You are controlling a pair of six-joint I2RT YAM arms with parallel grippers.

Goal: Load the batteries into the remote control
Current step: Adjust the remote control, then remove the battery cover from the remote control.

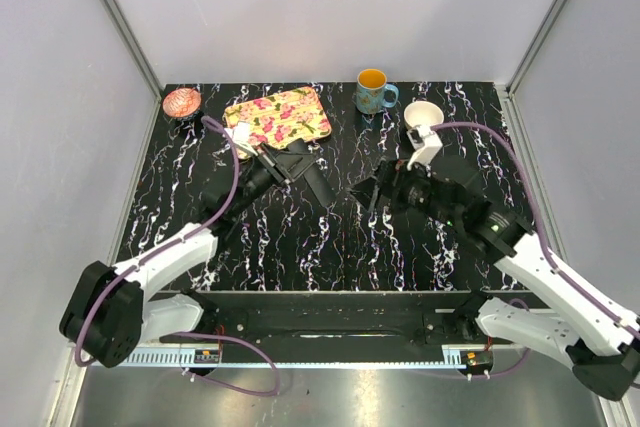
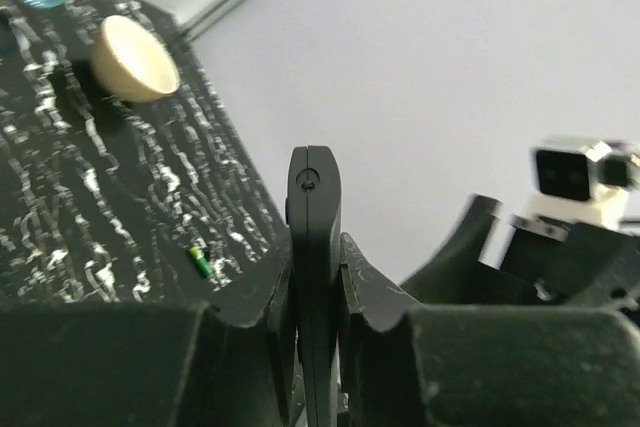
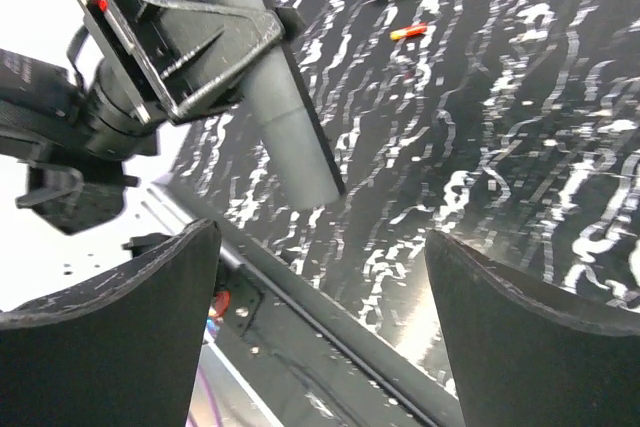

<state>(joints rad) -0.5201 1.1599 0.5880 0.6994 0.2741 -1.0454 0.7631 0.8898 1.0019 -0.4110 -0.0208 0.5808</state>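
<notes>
My left gripper (image 1: 292, 161) is shut on the black remote control (image 1: 318, 184) and holds it above the table, in front of the floral tray. In the left wrist view the remote (image 2: 315, 217) stands edge-on between the fingers (image 2: 250, 297). My right gripper (image 1: 373, 194) is open and empty, just right of the remote. In the right wrist view its fingers (image 3: 110, 327) stand wide apart below the remote (image 3: 285, 107). One small red-orange battery (image 3: 408, 32) lies on the table near the tray's edge. A tiny green and yellow stick (image 2: 200, 262) lies on the table.
A floral tray (image 1: 278, 115) lies at the back, with a pink bowl (image 1: 182, 102) to its left. A blue mug (image 1: 373, 90) and a white bowl (image 1: 422, 114) stand at the back right. The table's front rail (image 1: 330, 307) runs between the arm bases.
</notes>
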